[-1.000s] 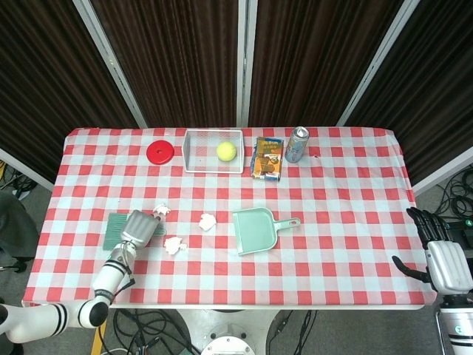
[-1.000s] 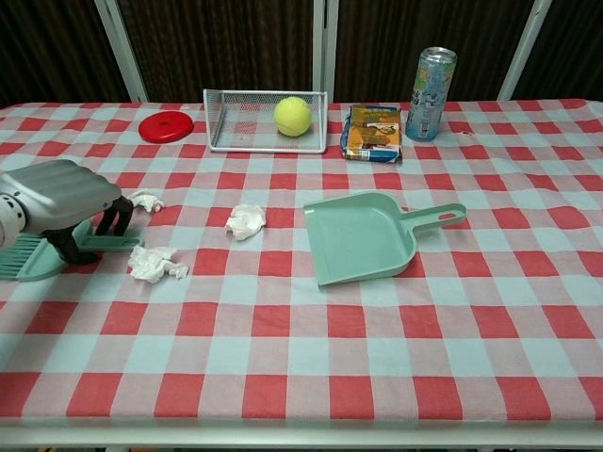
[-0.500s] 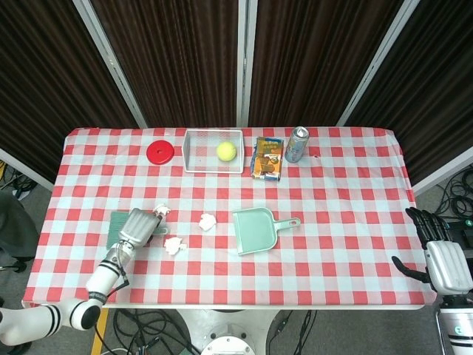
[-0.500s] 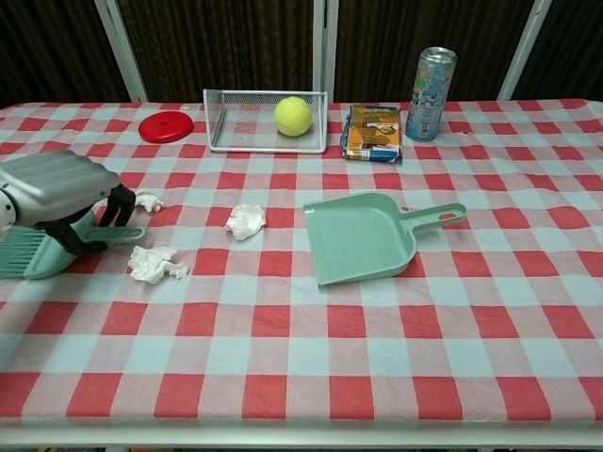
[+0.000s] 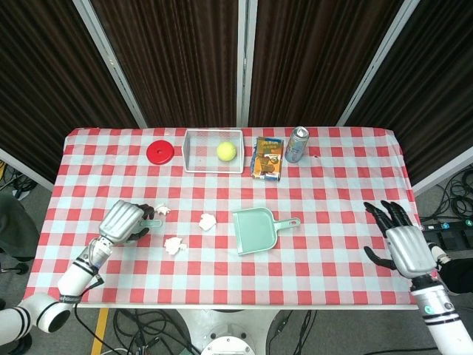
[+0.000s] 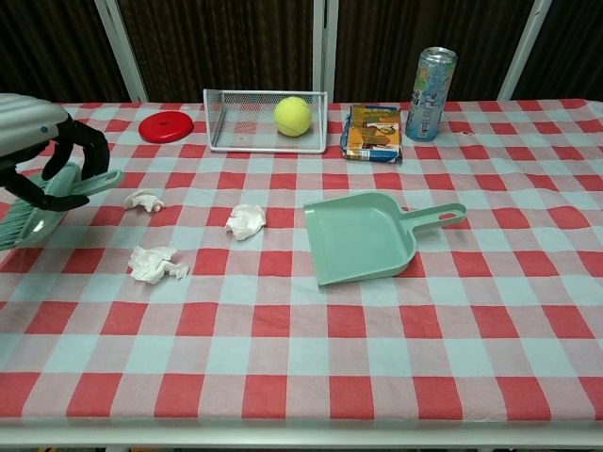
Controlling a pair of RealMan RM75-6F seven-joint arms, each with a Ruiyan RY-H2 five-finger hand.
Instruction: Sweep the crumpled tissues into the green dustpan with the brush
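Chest view: left hand (image 6: 42, 141) at the left edge, fingers wrapped around the green brush (image 6: 52, 202) by its handle, bristle end tilted down toward the left edge, lifted off the checked tablecloth (image 6: 311, 348). Head view: right hand (image 5: 403, 244) over the right table edge, fingers spread, holding nothing.

Nearest tissue (image 6: 155, 265) sits right of the brush. Second tissue (image 6: 246, 221) lies further back, between the brush and the green dustpan (image 6: 363, 235). Third, smaller tissue (image 6: 143, 200) is just beside the brush handle tip; contact unclear. All three tissues are on the cloth, none in the pan. Dustpan lies flat mid-table, handle pointing right and slightly back, mouth facing near-left.

Back row, left to right: red lid (image 6: 166, 124), wire basket (image 6: 264, 141) with a tennis ball (image 6: 293, 116) inside, snack box (image 6: 373, 132), drink can (image 6: 431, 82) standing upright.
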